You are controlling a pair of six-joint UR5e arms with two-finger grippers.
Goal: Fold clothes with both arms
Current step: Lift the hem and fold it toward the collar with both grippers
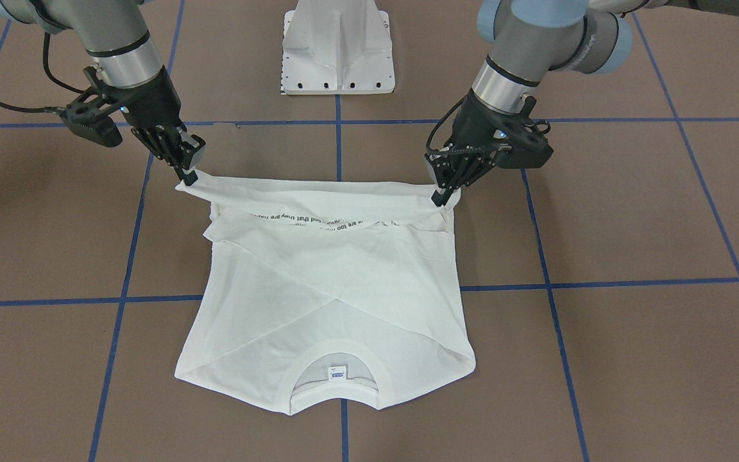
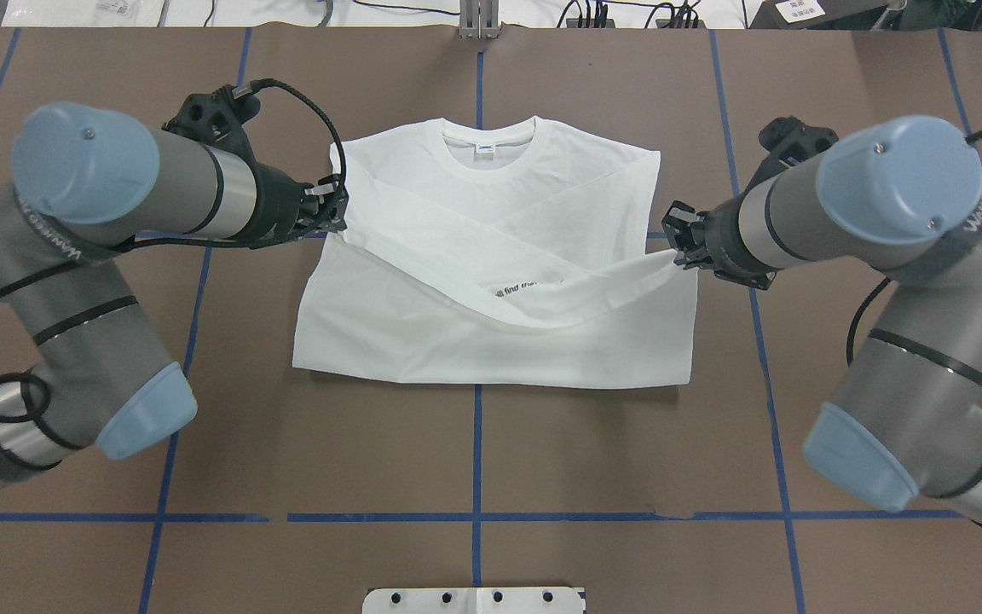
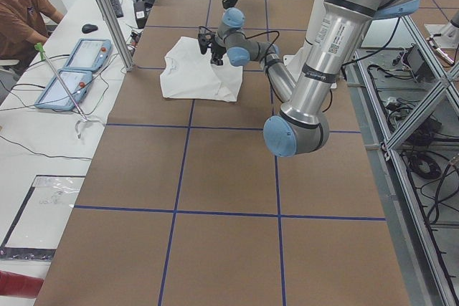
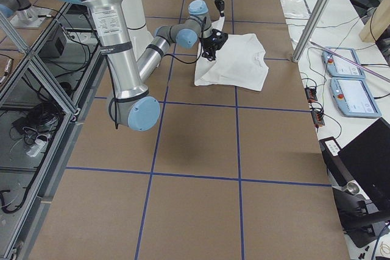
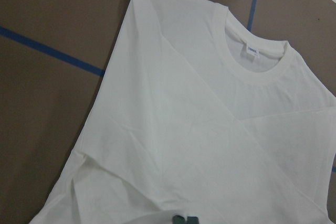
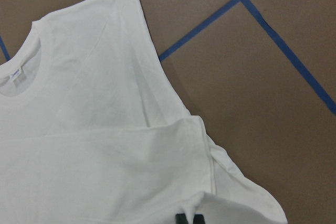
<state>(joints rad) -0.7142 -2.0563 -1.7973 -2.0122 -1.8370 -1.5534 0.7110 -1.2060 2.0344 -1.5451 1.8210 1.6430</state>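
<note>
Overhead exterior-wise: pinching the white shirt's (image 2: 457, 341) two bottom corners tight with left gripper (image 2: 342, 217) and right gripper (image 2: 672, 247), holding that hem stretched above the table (image 2: 474, 460), presumably to lay it evenly toward the collar (image 2: 488, 152).

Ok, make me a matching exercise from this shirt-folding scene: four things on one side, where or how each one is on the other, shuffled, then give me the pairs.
Things:
1. neck label
2. black text
3. white metal base
4. left gripper

Places or states:
A. shut on a corner of the shirt
B. standing on the table, clear of the cloth
C. inside the collar
D. partly showing under the raised edge

Pairs: 1-C, 2-D, 3-B, 4-A
</note>
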